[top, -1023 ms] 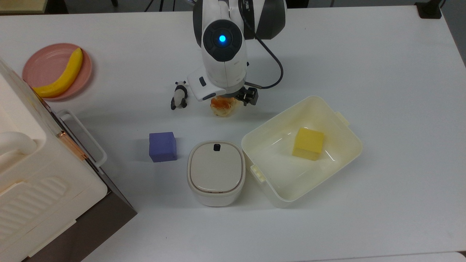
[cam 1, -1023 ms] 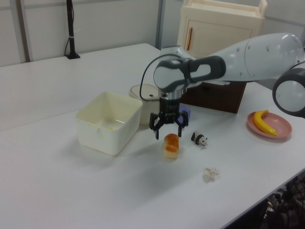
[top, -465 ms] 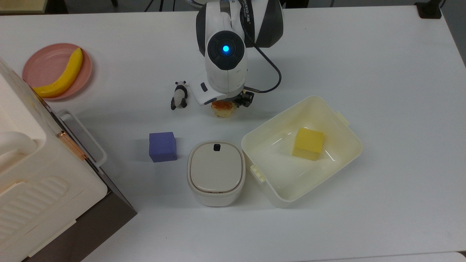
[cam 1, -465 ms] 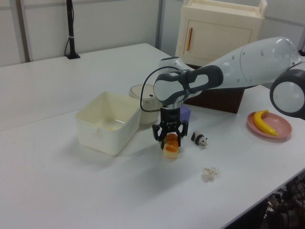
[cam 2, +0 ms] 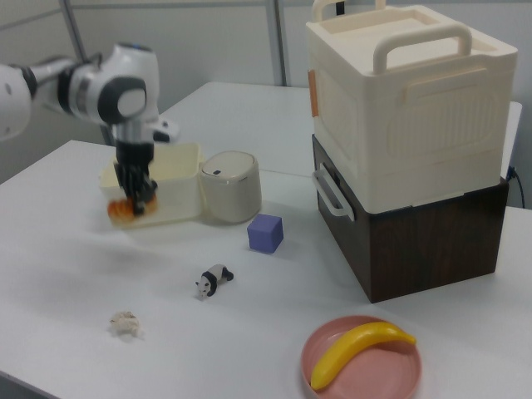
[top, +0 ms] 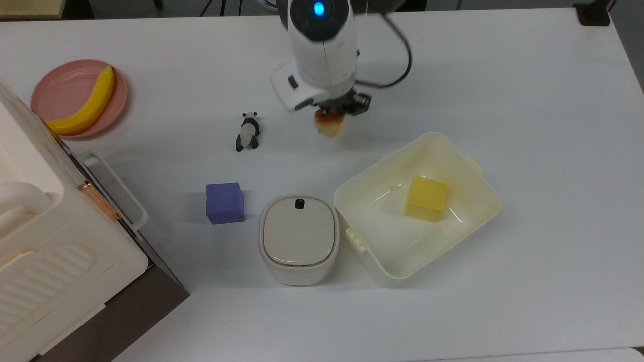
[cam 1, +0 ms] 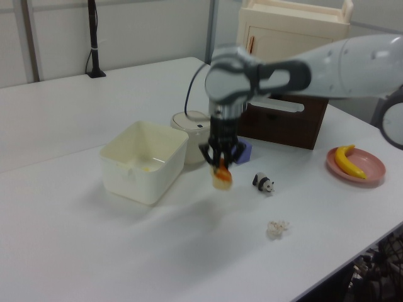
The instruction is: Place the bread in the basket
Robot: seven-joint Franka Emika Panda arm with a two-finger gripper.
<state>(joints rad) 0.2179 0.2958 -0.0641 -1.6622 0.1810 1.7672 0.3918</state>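
Above the tabletop (top: 528,75), the claw (top: 336,111) is clamped on the bread (top: 329,124), which hangs clear of the surface. Half a second ago the claw was down around the bread where it rested beside the panda figure (top: 247,131); a second ago it hovered with its fingers apart above the loaf. The grasp is therefore complete.

In the left view, the bread (cam 1: 221,176) sits between the dark fingers with open space beneath it. In the right view, the bread (cam 2: 125,208) appears in front of the basket (cam 2: 179,199), outside its walls.

Position relative to the target: in the top view, the basket (top: 382,271) lies toward the lower right of the bread, and the two are apart. A yellow cube (top: 426,198) already occupies part of the basket floor, toward the top view's right. The lidded bin (top: 299,239) stands just beside the basket on the top view's left.

Remaining steps, as judged from this state: carry the bread over the basket rim, then release it. The free floor area on the top view's left of the cube looks sufficient. The bin lies near the likely path, so raising the bread higher before the transfer is advisable.
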